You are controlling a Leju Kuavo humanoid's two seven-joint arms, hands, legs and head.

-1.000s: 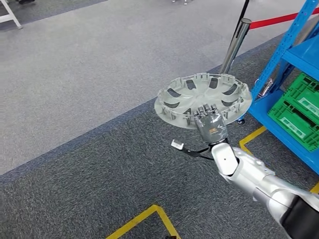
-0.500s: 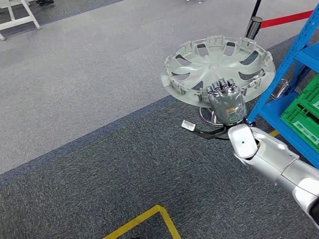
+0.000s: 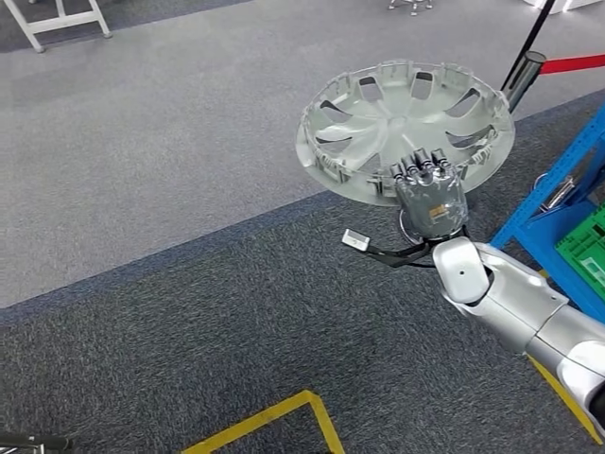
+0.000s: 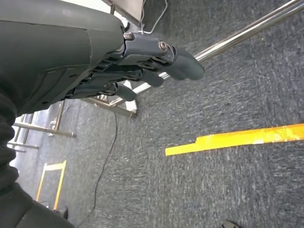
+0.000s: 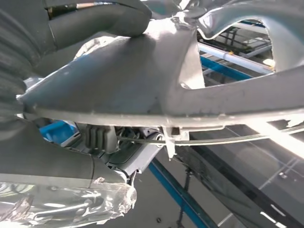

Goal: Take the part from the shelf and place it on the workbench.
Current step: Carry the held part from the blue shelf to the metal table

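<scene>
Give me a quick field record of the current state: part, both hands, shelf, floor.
part: silver wheel cover, held roughly flat over the carpet, inner side up
right hand: right hand grips the cover's near rim
left hand: left hand holds nothing, fingers extended, hanging over the carpet
shelf: blue shelf at the right edge, green crate on it
floor: grey carpet with yellow tape lines
workbench: cannot tell

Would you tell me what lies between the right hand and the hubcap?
Nothing: the right hand grips the hubcap by its near rim, seen in the head view.
</scene>
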